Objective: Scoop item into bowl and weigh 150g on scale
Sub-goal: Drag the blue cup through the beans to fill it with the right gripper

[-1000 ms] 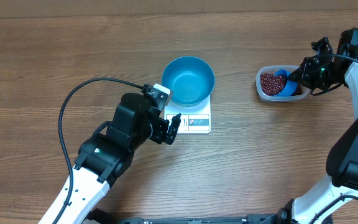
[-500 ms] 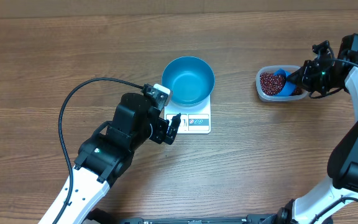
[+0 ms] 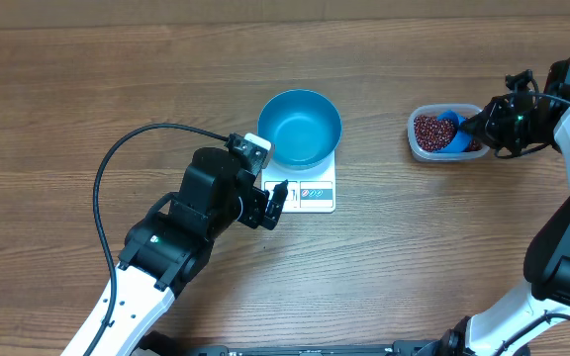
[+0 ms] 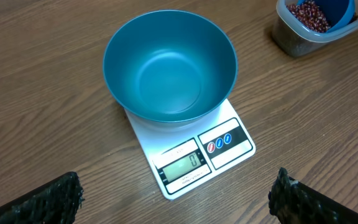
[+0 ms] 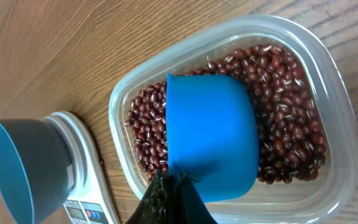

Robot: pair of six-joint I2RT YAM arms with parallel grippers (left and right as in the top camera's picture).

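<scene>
The left hand [image 3: 273, 203] is hovering with its fingers spread wide at the display edge of the scale [image 3: 310, 194], gripping nothing at all, and the blue bowl [image 3: 300, 127] is sitting right on top of that scale, just behind the display. Over on the right, well apart from the scale, the beans [image 3: 427, 130] are lying heaped in the clear tub [image 3: 433, 156]. The right hand [image 3: 481, 124] is clamping tight on the handle of the blue scoop [image 3: 451, 133], which is resting on the beans inside the tub.
</scene>
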